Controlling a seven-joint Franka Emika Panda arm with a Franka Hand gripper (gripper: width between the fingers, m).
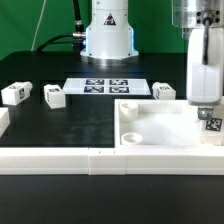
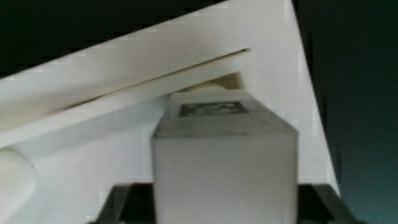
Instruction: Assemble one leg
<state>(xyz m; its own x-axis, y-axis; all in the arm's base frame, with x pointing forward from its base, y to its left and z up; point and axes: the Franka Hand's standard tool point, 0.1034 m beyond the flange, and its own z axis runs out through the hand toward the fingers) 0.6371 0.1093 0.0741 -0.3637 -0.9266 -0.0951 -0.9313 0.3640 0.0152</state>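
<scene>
My gripper [image 1: 206, 104] is shut on a white leg [image 1: 212, 124], holding it upright over the near right corner of the large white panel [image 1: 150, 128]. In the wrist view the leg [image 2: 221, 150] stands between my dark fingers [image 2: 125, 205], with its tag facing the panel's raised rim [image 2: 160, 70] at the corner. I cannot tell whether the leg's lower end touches the panel. Three other legs lie on the black table: two at the exterior view's left [image 1: 14, 93] [image 1: 54, 96] and one behind the panel [image 1: 165, 91].
The marker board [image 1: 110, 85] lies in front of the robot base [image 1: 108, 35]. A long white rail [image 1: 90, 160] runs along the table's front edge, with a short white piece at the exterior view's left [image 1: 3, 122].
</scene>
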